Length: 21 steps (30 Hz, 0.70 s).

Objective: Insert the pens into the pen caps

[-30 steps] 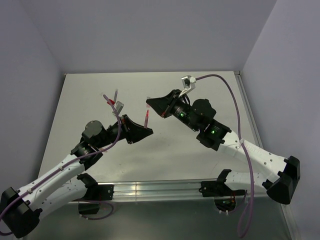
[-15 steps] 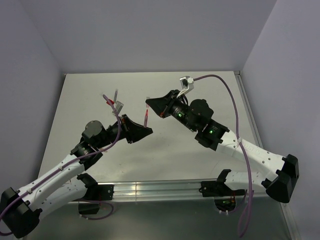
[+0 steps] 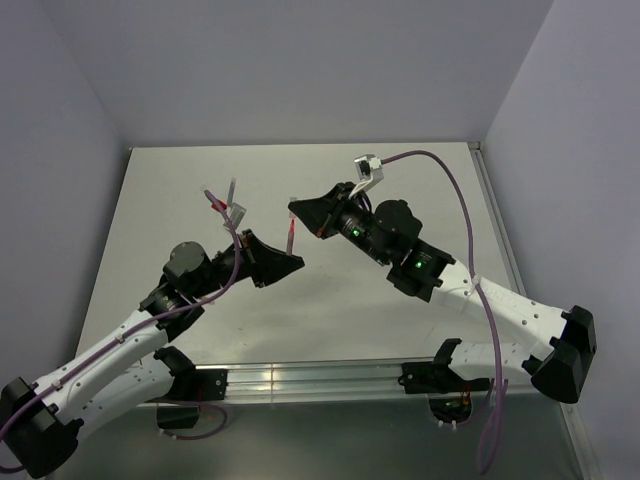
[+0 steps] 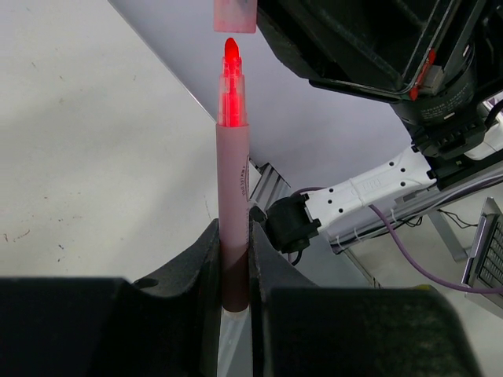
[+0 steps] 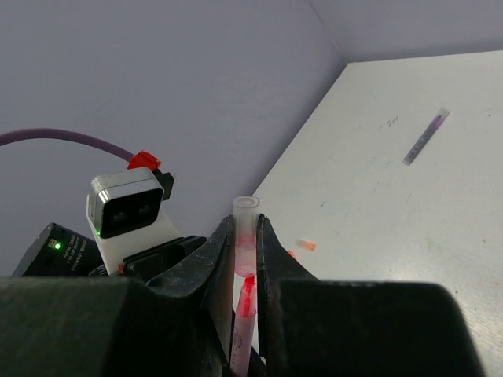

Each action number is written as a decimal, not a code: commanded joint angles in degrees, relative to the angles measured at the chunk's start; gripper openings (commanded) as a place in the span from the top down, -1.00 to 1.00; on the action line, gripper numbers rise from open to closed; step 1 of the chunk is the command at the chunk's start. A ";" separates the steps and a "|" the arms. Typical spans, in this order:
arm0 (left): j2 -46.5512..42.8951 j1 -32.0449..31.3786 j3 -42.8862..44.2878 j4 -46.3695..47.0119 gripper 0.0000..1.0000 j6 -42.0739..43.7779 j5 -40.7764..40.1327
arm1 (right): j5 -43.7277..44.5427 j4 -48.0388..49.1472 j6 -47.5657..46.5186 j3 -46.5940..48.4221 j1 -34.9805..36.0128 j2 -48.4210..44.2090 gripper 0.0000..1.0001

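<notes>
I am clenching a red pen (image 4: 233, 173) in my left gripper (image 4: 234, 255) and a pink cap (image 5: 246, 214) in my right gripper (image 5: 245, 239). Above the middle of the tabletop (image 3: 400, 180), the pen tip is pointing at the cap, just short of it.

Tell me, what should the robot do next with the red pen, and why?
Probably ease the left gripper upward so the red pen slides straight into the cap that the right gripper holds. The tip points at the cap's mouth, with a small gap between them.
</notes>
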 commanded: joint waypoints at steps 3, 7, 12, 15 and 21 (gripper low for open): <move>-1.57 -0.22 2.03 0.46 0.99 1.34 -1.15 | 1.15 1.03 -1.51 1.04 0.70 -0.17 1.00; -1.57 -0.22 2.38 -0.25 0.99 1.69 -1.67 | 0.98 0.77 -1.68 0.95 0.70 -0.43 1.00; -1.22 -0.22 2.55 -0.16 0.99 1.69 -1.67 | 0.80 0.94 -1.59 0.42 0.88 -0.52 1.00; -1.13 -0.31 2.64 -0.07 0.99 1.78 -1.76 | 0.62 0.94 -1.42 0.33 1.05 -0.17 1.00; -1.30 -0.22 2.91 -0.16 0.99 1.96 -1.94 | 0.80 0.94 -1.33 0.07 1.76 0.27 1.00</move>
